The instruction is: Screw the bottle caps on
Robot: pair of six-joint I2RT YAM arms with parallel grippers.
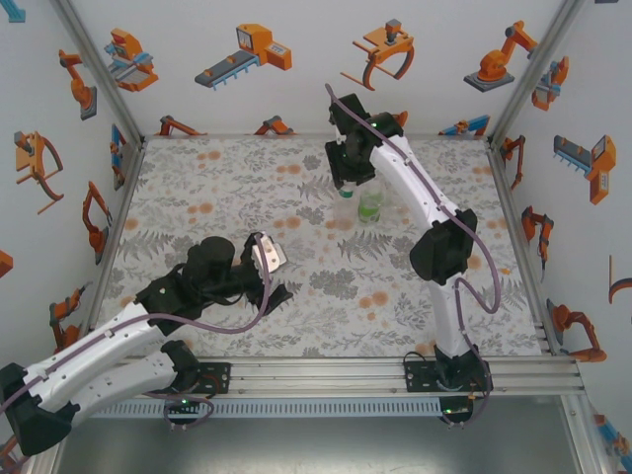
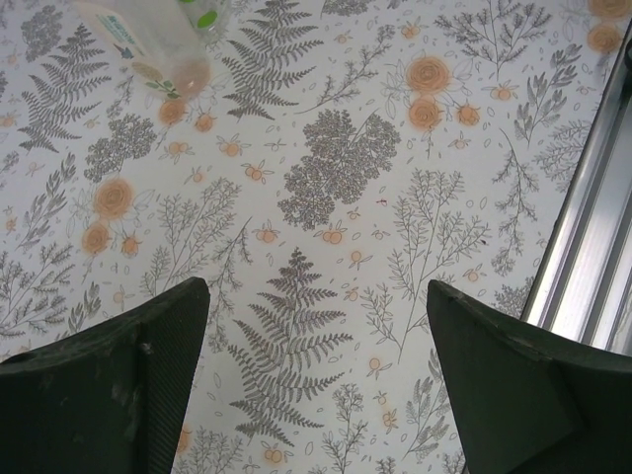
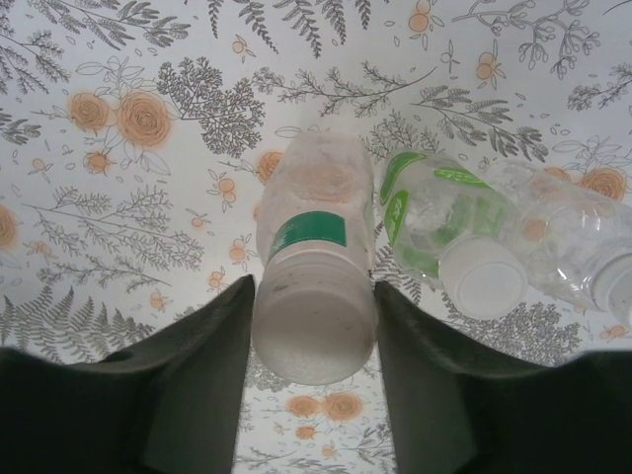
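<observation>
Three bottles (image 3: 425,212) stood side by side at the far middle of the bench (image 1: 197,178). Three whitish caps (image 3: 484,278) sat on them, one each. The right tool (image 3: 314,286) had a finger on each side of the whitish bottle (image 3: 308,229), up by its cap. I could not tell if it pinched. The left tool (image 2: 316,291) was spread wide, well apart from the bottles.

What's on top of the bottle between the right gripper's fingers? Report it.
A whitish cap sits on the green-banded bottle; the mouth beneath it is covered.

Whitish green-banded bottle (image 3: 314,227), green-labelled bottle (image 3: 434,212) with white cap (image 3: 484,278), clear bottle (image 3: 563,232), upright in a close row.
</observation>
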